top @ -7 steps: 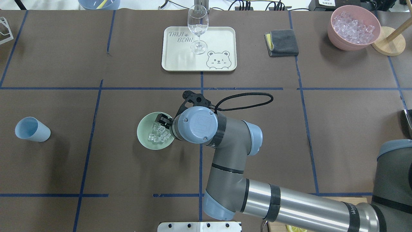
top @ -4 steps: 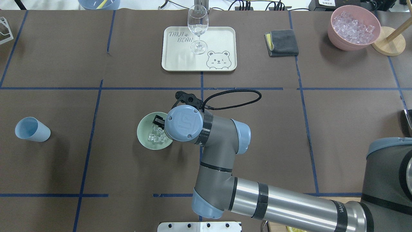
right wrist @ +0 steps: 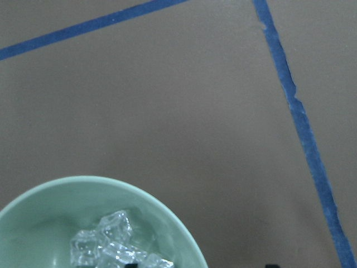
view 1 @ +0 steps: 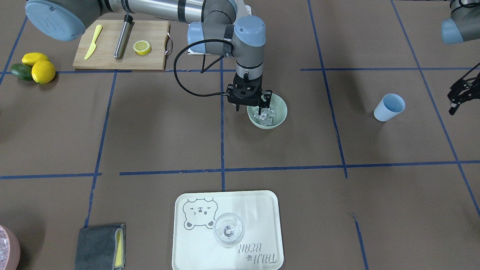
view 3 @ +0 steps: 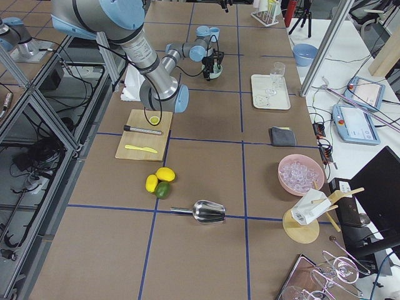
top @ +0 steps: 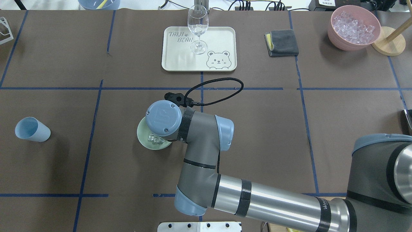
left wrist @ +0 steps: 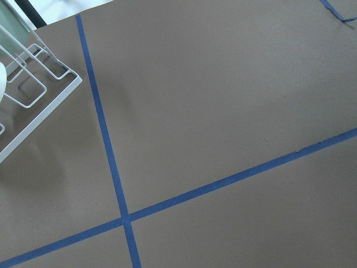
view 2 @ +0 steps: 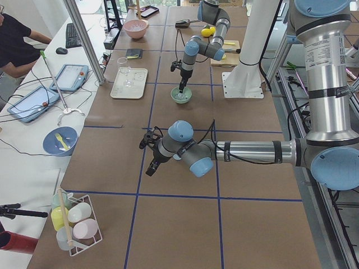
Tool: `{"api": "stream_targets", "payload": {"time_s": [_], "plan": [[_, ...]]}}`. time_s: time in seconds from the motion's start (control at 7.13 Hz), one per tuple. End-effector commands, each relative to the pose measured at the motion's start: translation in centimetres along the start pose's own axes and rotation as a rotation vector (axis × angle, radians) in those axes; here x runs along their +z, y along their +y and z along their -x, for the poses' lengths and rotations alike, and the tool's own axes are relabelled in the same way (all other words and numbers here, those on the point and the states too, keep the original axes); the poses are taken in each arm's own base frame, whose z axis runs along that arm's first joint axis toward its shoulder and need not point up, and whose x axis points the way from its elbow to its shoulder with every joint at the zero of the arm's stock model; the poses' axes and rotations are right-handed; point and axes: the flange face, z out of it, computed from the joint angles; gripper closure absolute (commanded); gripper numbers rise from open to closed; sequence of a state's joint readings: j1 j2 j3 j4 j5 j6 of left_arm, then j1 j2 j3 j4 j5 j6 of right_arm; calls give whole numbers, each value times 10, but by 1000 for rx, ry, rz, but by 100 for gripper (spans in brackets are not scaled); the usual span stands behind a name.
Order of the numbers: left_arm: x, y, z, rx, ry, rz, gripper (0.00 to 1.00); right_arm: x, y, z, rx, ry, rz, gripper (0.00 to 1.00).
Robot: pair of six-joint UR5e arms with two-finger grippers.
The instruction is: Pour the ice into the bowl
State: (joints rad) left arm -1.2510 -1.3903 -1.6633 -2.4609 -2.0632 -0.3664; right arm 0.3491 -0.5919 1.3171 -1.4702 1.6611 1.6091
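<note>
The right gripper [view 1: 248, 108] is held pointing down at the edge of the bowl [view 1: 279, 112] on the robot's right. Its fingers are spread and nothing is pinched. One finger [view 1: 237, 108] is seen outside the rim and the other over the ice [view 1: 267, 116]; contact with the rim cannot be told. The ice is heaped in the bottom of the bowl, well below the rim. Bare brown table is seen all round the bowl, with a blue tape line [view 1: 222, 123] just beside it. A blue cup [view 1: 389, 107] is noted well apart toward the robot's left, and beyond it the left gripper [view 1: 453, 105], cut by the picture's edge; its state cannot be told. A tray [view 1: 262, 210] bearing a wine glass [view 1: 228, 229] lies well apart across the table. A cutting board [view 1: 108, 52] with a half lemon [view 1: 142, 47] lies behind the right arm.
</note>
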Motion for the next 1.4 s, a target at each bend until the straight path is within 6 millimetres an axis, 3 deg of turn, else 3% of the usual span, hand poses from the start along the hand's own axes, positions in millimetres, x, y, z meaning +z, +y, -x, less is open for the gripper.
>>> {"api": "stream_targets", "payload": {"time_s": [0.0,0.42,0.56,0.7,0.84,1.12,1.26], "plan": [[0,-1,0,1,1,-1,0,2,1,0,-3,7,8,100],[1,0,-1,1,1,1,0,0,4,0,-3,3,33,100],[0,0,0,2,1,-2,0,-18,-10,1,9,-25,52,100],[0,-1,-1,3,2,-4,0,-45,-27,-10,23,-73,64,100],[1,0,-1,3,2,-1,0,-69,-41,-44,34,-105,49,100],[0,-1,-1,3,4,-4,0,-110,-80,-169,74,-148,55,100],[0,-1,-1,3,4,-4,0,-121,-99,-218,83,-135,51,100]]}}
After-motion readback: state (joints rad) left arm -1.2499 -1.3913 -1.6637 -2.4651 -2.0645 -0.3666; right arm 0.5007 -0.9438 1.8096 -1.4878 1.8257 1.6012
